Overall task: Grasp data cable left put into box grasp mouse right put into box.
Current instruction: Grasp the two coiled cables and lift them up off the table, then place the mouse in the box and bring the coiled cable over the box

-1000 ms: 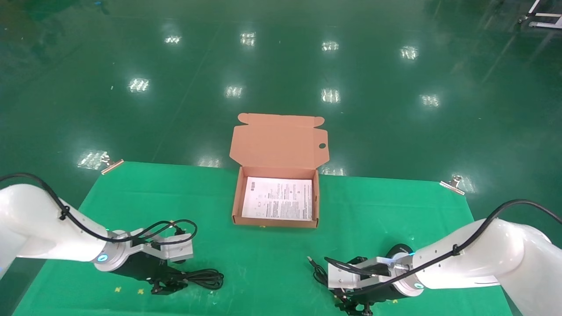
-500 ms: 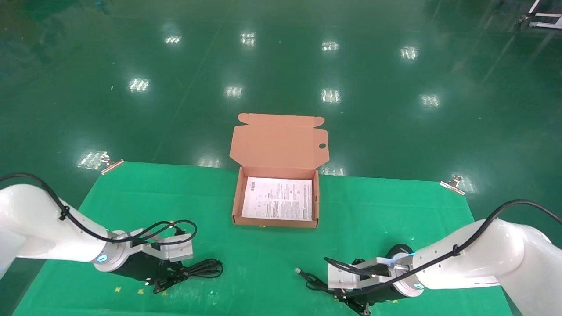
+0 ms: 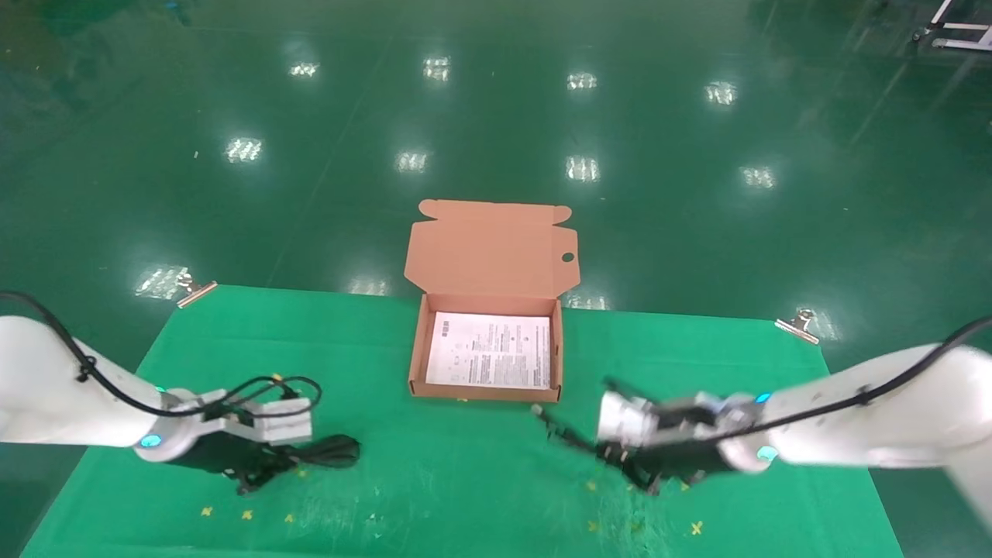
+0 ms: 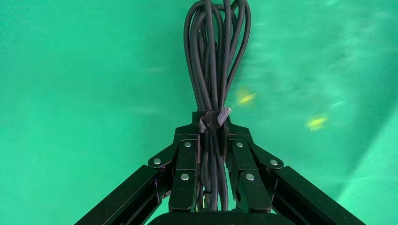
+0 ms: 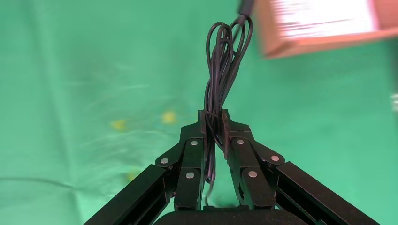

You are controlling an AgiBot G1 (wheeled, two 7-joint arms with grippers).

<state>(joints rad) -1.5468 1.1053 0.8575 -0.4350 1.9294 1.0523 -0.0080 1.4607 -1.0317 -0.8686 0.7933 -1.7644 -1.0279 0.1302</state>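
We count two grippers, two cable bundles in their grips, and one box. Nearest us on the left, our left gripper (image 4: 211, 136) is clamped on the data cable (image 4: 213, 51), its jaws pinched narrow around the strapped bundle, whose loops stick out ahead of the fingertips over the green cloth (image 3: 465, 473). In the head view this bundle (image 3: 329, 451) hangs low over the cloth near its front-left part. On the right, our right gripper (image 5: 213, 126) pinches a thin black cord bundle (image 5: 225, 61); the mouse itself we cannot make out. Its plug end reaches close to the box's front wall. Between the two arms the cloth lies open. Farther off, the box (image 3: 419, 341) sits near the cloth's far edge, its lid (image 3: 491, 248) upright, with a white printed sheet (image 3: 490, 349) inside.
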